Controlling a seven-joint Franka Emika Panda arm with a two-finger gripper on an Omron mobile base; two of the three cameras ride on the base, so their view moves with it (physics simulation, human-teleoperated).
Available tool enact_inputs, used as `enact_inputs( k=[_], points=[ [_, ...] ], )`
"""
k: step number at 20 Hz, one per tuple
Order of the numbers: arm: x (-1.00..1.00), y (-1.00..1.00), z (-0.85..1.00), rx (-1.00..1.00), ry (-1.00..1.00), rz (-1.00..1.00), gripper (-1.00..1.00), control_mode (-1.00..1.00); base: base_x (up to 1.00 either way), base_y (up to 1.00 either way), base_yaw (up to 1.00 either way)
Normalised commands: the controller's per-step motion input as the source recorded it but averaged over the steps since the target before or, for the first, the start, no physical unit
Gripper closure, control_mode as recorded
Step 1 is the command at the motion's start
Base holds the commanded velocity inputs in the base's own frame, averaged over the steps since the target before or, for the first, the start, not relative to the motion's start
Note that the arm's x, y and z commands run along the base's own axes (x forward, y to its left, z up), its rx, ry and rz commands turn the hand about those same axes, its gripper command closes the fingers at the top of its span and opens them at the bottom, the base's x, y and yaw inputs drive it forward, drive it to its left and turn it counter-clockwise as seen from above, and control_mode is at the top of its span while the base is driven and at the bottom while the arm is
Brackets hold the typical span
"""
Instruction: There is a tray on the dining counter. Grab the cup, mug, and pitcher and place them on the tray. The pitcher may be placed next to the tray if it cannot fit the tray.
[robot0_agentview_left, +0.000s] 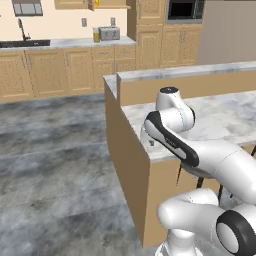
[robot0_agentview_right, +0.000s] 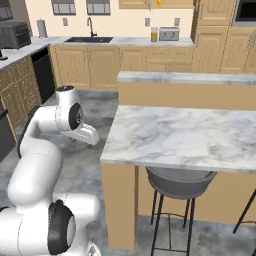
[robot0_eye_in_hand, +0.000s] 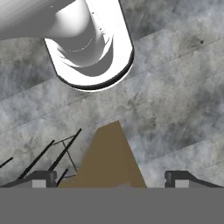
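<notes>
Grey floor (robot0_eye_in_hand: 175, 87) under open hand (robot0_eye_in_hand: 111, 179), sink (robot0_agentview_right: 90, 39) right view

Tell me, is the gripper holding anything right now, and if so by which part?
Nothing is held. In the hand view the gripper is open, with only grey floor, a tan panel and the stool's black legs between its fingertips.

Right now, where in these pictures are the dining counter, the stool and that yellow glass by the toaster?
dining counter (robot0_agentview_right: 180, 132): right base view, on the bare marble top.
stool (robot0_agentview_right: 179, 182): right base view, on the grey seat under the counter's edge.
yellow glass (robot0_agentview_right: 154, 35): right base view, upright, left of the toaster on the far worktop.
</notes>
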Motion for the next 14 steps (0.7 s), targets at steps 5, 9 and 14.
enact_inputs(
  k=[5,9,14],
  points=[
    [0.0,0.0,0.0,0.0,0.0,0.0,-1.0,1.0,0.0,1.0,-0.01],
    [0.0,0.0,0.0,0.0,0.0,0.0,-1.0,1.0,0.0,1.0,0.0],
    [0.0,0.0,0.0,0.0,0.0,0.0,-1.0,1.0,0.0,1.0,0.0]
  ],
)
